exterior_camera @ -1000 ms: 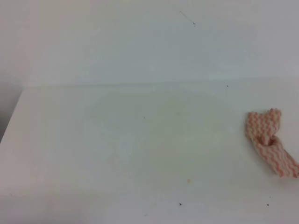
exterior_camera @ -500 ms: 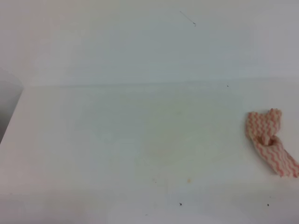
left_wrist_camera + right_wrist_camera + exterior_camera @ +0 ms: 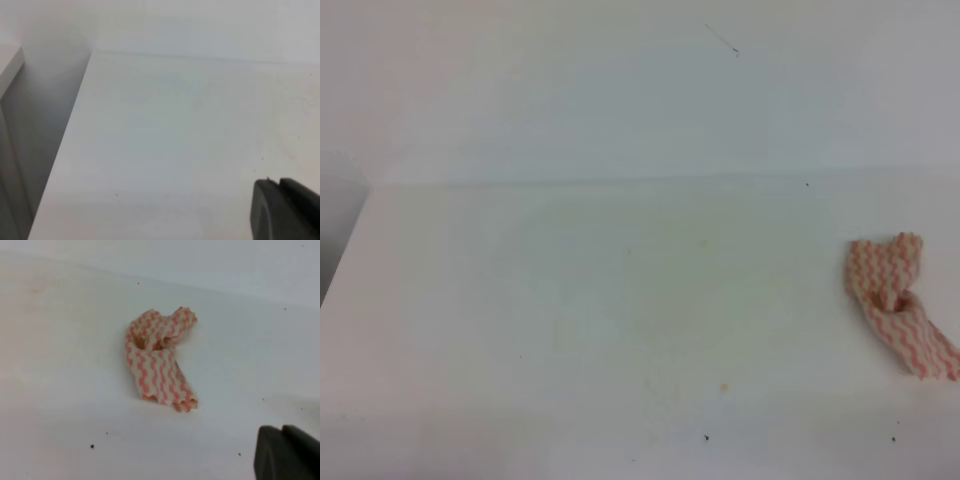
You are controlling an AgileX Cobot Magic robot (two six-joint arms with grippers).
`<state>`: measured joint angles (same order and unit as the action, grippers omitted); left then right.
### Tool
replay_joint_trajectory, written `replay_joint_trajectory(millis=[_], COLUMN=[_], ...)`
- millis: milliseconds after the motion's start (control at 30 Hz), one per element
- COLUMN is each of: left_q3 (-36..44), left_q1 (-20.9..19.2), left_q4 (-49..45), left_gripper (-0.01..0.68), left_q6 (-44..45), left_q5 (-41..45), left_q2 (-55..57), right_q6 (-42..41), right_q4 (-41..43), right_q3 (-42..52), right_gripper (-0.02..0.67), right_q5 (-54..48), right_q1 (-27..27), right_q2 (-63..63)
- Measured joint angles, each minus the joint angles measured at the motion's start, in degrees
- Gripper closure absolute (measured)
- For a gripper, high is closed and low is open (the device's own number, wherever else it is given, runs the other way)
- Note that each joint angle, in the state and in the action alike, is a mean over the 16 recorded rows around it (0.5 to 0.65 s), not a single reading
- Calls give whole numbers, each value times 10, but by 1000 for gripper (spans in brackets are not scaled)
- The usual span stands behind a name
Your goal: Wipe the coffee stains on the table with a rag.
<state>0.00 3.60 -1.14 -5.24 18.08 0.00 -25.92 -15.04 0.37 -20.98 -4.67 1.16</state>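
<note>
The rag [image 3: 898,303], pink-red and white zigzag cloth, lies crumpled and twisted on the white table [image 3: 570,300] near its right edge. In the right wrist view the rag [image 3: 157,360] sits mid-frame, up and to the left of my right gripper [image 3: 281,429], whose dark fingers are shut with nothing in them. My left gripper [image 3: 277,182] shows at the lower right of the left wrist view, fingers together, over bare tabletop. No coffee stains show as a puddle; only a tiny orange dot [image 3: 723,386] near the front. Neither gripper appears in the exterior high view.
The table's left edge [image 3: 65,145] drops off to a grey gap. A white wall [image 3: 620,90] rises behind the table. Small dark specks [image 3: 706,437] dot the front of the tabletop.
</note>
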Motion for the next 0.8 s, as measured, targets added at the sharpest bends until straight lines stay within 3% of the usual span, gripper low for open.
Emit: replay_joint_trajectory(millis=[800], left_q3=[3], left_q1=[0], left_q4=[0], left_gripper=[675], left_q6=[0], left_q5=[-1], left_q2=[-2], right_q6=[73], right_q4=[-13], right_q3=[0], right_gripper=[650], right_q5=[-7], right_q1=[0], right_q2=[0])
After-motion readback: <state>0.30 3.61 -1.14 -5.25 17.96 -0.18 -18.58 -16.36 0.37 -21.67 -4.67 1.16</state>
